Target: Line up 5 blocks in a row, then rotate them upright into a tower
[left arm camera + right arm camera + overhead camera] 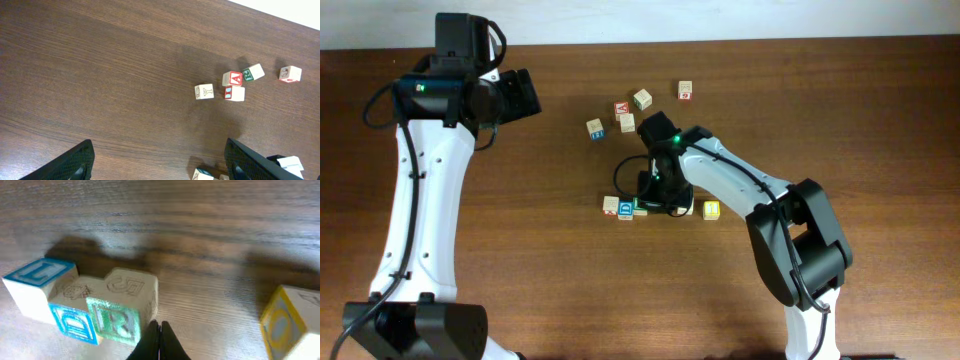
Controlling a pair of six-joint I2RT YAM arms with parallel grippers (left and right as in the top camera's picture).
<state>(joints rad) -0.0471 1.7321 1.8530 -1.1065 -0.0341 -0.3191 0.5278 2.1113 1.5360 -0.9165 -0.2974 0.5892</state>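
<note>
Tabletop: right tool closed, seemingly touching green R block beside blue block; left tool wide.

table dark brown woodgrain; green R block pale wood, green letter on the front, bare engraved top; blue-letter block blue frame and letter on a pale top; yellow block yellow face with a faint grey-blue ring; red-faced cube red with a white A; arms white, black joints
</note>
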